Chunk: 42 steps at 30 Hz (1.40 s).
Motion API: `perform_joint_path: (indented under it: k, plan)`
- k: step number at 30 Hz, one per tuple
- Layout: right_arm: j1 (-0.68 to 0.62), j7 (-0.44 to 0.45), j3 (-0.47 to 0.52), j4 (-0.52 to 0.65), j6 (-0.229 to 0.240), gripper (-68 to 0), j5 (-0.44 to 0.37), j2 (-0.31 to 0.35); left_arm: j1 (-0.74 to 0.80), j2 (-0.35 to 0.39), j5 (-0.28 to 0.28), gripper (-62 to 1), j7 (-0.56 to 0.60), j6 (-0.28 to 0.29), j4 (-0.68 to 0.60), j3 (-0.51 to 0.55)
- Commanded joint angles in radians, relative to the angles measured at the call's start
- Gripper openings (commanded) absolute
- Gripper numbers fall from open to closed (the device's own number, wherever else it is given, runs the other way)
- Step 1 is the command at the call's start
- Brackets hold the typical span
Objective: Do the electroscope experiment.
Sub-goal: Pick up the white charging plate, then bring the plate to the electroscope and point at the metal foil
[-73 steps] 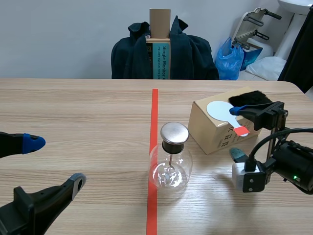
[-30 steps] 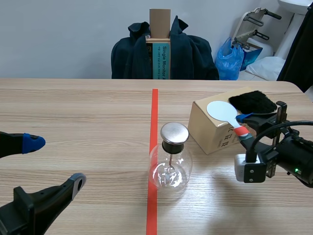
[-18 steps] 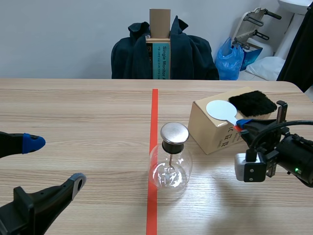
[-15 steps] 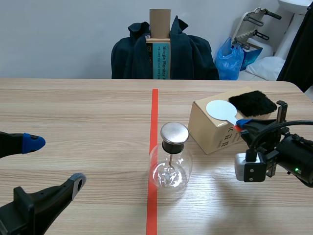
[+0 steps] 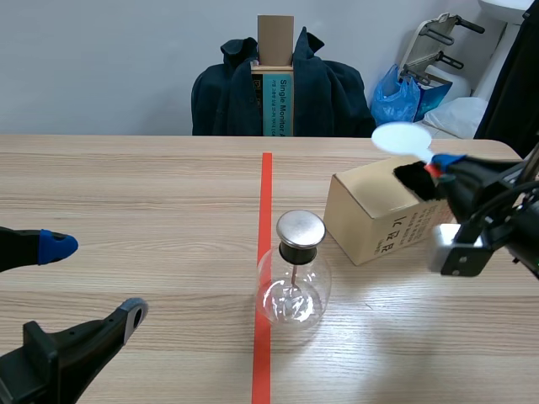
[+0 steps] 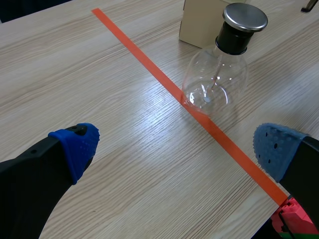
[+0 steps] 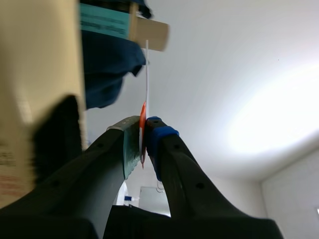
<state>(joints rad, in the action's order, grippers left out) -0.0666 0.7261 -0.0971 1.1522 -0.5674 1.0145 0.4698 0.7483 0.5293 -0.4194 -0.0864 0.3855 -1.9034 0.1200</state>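
Two hands: my left gripper [image 5: 94, 278] is wide open with nothing in it. My right gripper [image 5: 440, 164] squeezes the red handle of the paddle [image 5: 402, 137].
Paddle place: it is up in the air, above the far side of the cardboard box [image 5: 370, 215], touching only my fingers.
Paddle pointing: its long way runs from the handle out to the white round end. That end points toward the middle of the table and a bit up. From my right wrist I see it thin, edge on.
Flask: the glass flask [image 5: 293, 286] stands upright on the red line, near the box.
Fur: the black fur [image 5: 411, 178] lies on top of the box.
What is different: before, the paddle lay flat on the box. Now my right arm is higher and the paddle is off it.
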Motion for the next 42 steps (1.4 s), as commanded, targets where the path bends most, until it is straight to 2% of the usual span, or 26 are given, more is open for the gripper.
perform_joint_path:
  k: [1, 3, 6, 8, 13, 15, 18, 28, 35, 38, 39, 40, 42]
  plan:
    - [0.016, 0.007, 0.016, 0.065, -0.013, -66.8, -0.088, 0.047, -0.003, -0.002, -0.006, 1.4, 0.015, 0.002, -0.008, -0.008]
    - [0.017, 0.007, 0.021, 0.107, -0.032, -66.8, -0.188, 0.057, -0.003, -0.002, -0.006, 1.4, 0.015, 0.002, -0.008, -0.008]
    - [0.017, 0.021, 0.047, 0.185, -0.072, -66.8, -0.293, 0.056, -0.003, -0.002, -0.006, 1.4, 0.015, 0.002, -0.008, -0.008]
    - [0.016, 0.039, 0.066, 0.235, -0.095, -66.8, -0.341, 0.056, -0.003, -0.002, -0.005, 1.4, 0.015, 0.002, -0.008, -0.008]
    - [0.011, 0.047, 0.107, 0.364, -0.103, -66.8, -0.443, 0.056, -0.003, -0.002, -0.005, 1.4, 0.014, 0.002, -0.008, -0.008]
    - [0.004, 0.047, 0.112, 0.411, -0.137, -66.8, -0.476, 0.056, -0.003, -0.002, -0.005, 1.4, 0.014, 0.002, -0.008, -0.008]
    - [-0.028, 0.046, 0.113, 0.475, -0.216, -66.8, -0.514, 0.056, -0.003, -0.002, -0.005, 1.4, 0.014, 0.002, -0.008, -0.008]
    - [-0.223, 0.047, 0.144, 0.569, -0.216, -66.8, -0.518, 0.056, -0.003, -0.002, -0.002, 1.4, 0.014, 0.002, -0.008, -0.008]
    - [-0.253, 0.047, 0.151, 0.57, -0.216, -66.8, -0.523, 0.056, -0.003, -0.002, 0.002, 1.4, 0.014, 0.002, -0.008, -0.008]
    - [-0.253, 0.047, 0.151, 0.57, -0.216, -66.8, -0.524, 0.056, -0.003, -0.002, 0.034, 1.4, 0.014, 0.006, -0.008, -0.01]
    - [-0.253, 0.047, 0.151, 0.57, -0.216, -66.8, -0.526, 0.056, -0.003, -0.002, 0.05, -4.3, 0.014, 0.006, -0.008, -0.012]
    - [-0.253, 0.047, 0.151, 0.57, -0.216, -66.8, -0.529, 0.056, -0.003, -0.002, 0.063, -15.8, 0.014, 0.006, -0.007, -0.018]
    - [-0.253, 0.043, 0.151, 0.57, -0.216, -66.8, -0.53, 0.056, -0.006, -0.002, 0.085, -44.4, 0.021, 0.016, 0.002, -0.038]
